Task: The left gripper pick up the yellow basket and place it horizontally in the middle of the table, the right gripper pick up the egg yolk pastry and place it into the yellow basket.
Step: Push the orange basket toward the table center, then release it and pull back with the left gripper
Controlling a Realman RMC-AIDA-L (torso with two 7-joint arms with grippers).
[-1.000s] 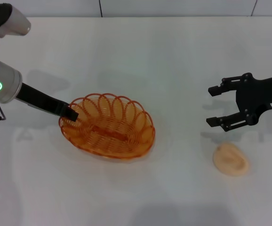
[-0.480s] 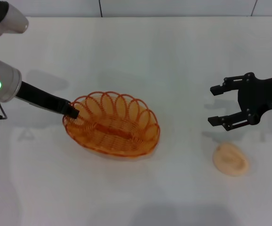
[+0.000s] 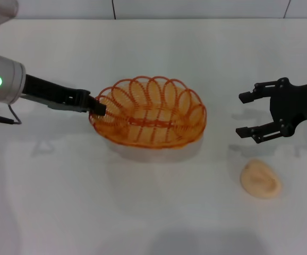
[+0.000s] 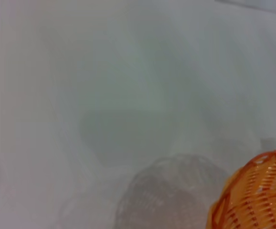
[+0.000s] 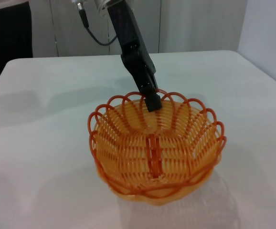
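While left gripper (image 3: 96, 108) pinches orange basket (image 3: 148, 111) rim, lifted clear near table (image 3: 153, 212) centre for horizontal set-down, right gripper (image 3: 248, 115) waits spread, empty, by right edge beside egg yolk pastry (image 3: 260, 179).

white table (image 3: 153, 212), egg yolk pastry (image 3: 260, 179) resting

I've got the basket (image 3: 148, 112) up off the table (image 3: 159, 212), pinched at its nine o'clock rim by the left gripper (image 3: 96, 108), fingers closed on the looped wire. It's orange-amber, oval, scalloped loops all round, long axis running nine to three, open side up, its shadow on the white top beneath. From the right wrist I see the claw (image 5: 151, 99) biting the basket's (image 5: 154, 148) rim. The pastry (image 3: 260, 180), pale peach, smooth, lies flat at four o'clock of the basket, well apart. The right gripper (image 3: 250, 115) hovers spread open just at the pastry's twelve o'clock.
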